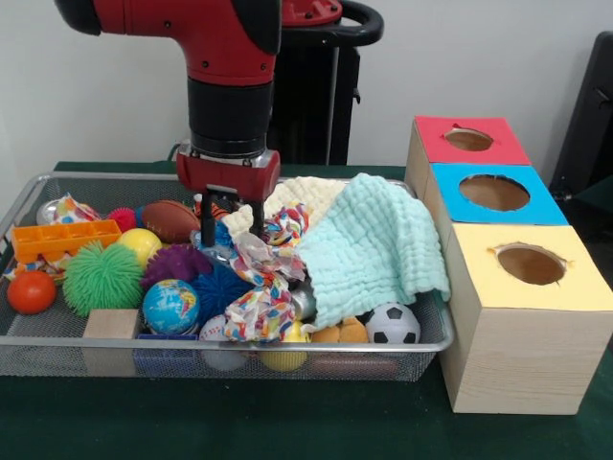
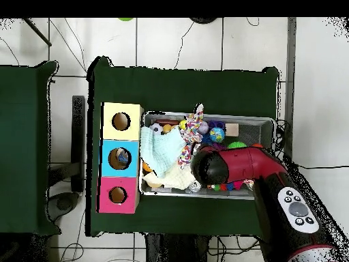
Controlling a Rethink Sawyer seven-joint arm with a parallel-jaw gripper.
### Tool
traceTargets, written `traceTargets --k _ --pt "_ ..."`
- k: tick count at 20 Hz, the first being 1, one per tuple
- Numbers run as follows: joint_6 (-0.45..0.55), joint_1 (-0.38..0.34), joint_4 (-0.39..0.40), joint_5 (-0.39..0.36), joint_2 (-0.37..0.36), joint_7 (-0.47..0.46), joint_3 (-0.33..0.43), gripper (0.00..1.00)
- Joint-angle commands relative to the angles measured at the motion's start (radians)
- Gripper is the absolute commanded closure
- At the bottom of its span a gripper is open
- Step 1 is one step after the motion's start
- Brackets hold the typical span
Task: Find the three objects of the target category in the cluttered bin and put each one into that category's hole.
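The bin [image 1: 29, 196] is crowded, and its right half lies under a mint cloth [image 1: 378, 244] that may hide the three objects, so the search is best done by lifting clutter straight up, not raking. The hole [image 1: 468, 140] in the red top sits at about two o'clock from the bin, facing straight up. The gripper [image 1: 231, 230] hangs at the bin's middle, fingers fully open, over something pale blue and clear; I cannot tell whether it holds it, nor its long axis.
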Motion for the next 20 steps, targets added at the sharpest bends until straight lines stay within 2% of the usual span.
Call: traceTargets --k 1,8,20 --pt "0.052 -0.052 -0.004 -0.085 0.043 -0.285 0.112 0.00" --pt "0.050 -0.106 -0.024 -0.113 0.099 -0.332 0.157 0.00" --pt "0.105 -0.159 -0.044 -0.137 0.127 -0.362 0.224 0.00"
